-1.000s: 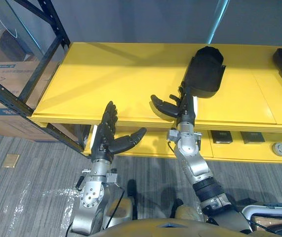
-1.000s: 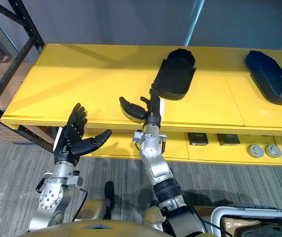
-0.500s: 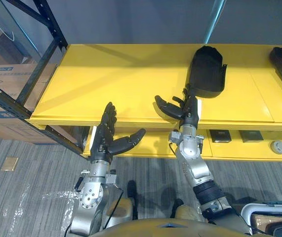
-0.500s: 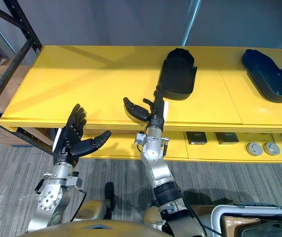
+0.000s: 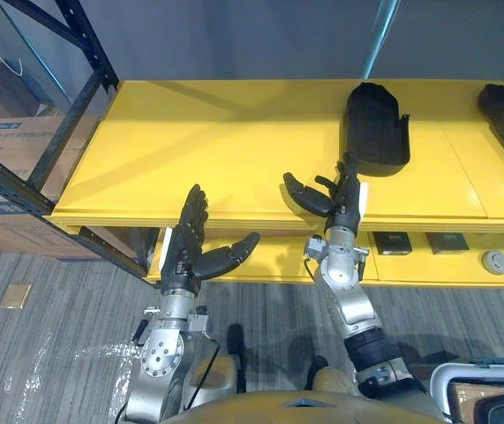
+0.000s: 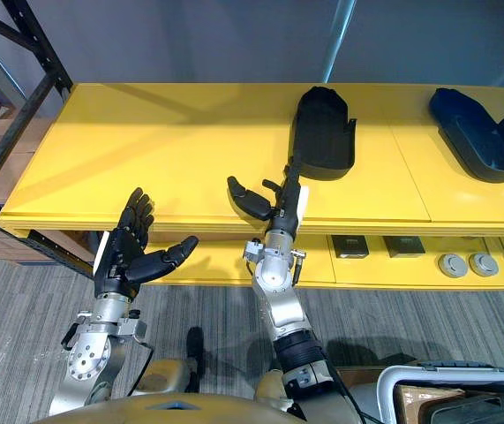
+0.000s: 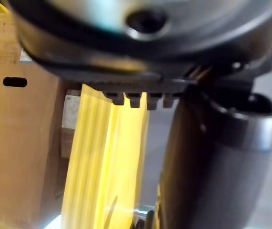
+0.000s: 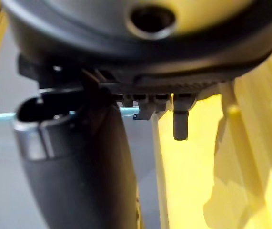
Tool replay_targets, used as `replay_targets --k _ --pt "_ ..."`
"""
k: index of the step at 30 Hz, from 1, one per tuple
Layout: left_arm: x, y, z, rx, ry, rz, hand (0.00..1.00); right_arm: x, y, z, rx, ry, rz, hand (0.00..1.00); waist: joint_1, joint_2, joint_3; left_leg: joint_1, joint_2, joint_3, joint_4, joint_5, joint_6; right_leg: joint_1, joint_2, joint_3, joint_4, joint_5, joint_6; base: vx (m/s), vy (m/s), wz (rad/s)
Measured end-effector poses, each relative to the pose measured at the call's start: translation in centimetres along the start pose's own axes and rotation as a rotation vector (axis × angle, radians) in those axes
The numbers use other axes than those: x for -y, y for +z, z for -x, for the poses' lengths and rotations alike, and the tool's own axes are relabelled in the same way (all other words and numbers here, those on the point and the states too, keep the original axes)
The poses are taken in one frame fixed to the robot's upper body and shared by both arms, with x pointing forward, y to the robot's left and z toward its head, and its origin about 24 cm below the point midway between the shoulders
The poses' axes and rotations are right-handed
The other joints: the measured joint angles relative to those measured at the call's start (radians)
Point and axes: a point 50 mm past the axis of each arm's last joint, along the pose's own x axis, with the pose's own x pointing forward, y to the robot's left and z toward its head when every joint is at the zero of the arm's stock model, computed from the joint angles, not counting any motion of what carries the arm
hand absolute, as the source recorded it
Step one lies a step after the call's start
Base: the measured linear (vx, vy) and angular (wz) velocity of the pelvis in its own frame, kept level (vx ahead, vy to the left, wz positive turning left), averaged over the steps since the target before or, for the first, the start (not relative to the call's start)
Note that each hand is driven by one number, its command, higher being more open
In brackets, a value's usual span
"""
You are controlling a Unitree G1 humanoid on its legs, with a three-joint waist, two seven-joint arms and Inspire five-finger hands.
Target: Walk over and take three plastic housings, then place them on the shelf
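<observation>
A black plastic housing point(image 5: 375, 128) lies open side up on the yellow shelf top point(image 5: 216, 141), towards the back. My right hand point(image 5: 343, 190) stands open just in front of it, fingers straight and pointing at its near edge, thumb spread to the left; whether the fingertips touch it I cannot tell. A second dark housing point(image 6: 477, 132) lies on the same shelf at the far right. My left hand point(image 5: 188, 246) is held open at the shelf's front edge, holding nothing. In the right wrist view the thumb point(image 8: 78, 162) shows beside the yellow surface point(image 8: 207, 181).
A lower yellow shelf holds small dark square parts point(image 5: 397, 243) and round grey parts point(image 5: 499, 261). A black rack upright point(image 5: 79, 40) and cardboard boxes point(image 5: 4, 137) stand at the left. A white bin's rim point(image 5: 463, 375) shows at the lower right.
The housing has swung from tilted to straight and lies a little farther right on the shelf. My right hand shifted slightly right with it. The left hand has stayed put.
</observation>
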Motion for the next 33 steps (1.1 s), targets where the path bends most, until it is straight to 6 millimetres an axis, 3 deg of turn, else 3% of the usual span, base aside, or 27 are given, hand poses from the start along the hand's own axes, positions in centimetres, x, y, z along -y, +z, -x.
replay_targets --k 33 --pt "-0.4 -0.4 0.4 -0.018 -0.001 -0.021 1.00 2.1 -0.7 1.0 -0.015 -0.128 0.019 1.00 -0.002 -0.019 -0.018 0.009 -0.002 0.019 -0.001 -0.006 0.004 0.007 0.001 0.020 -0.019 0.008 0.007 0.00 -0.002 -0.01"
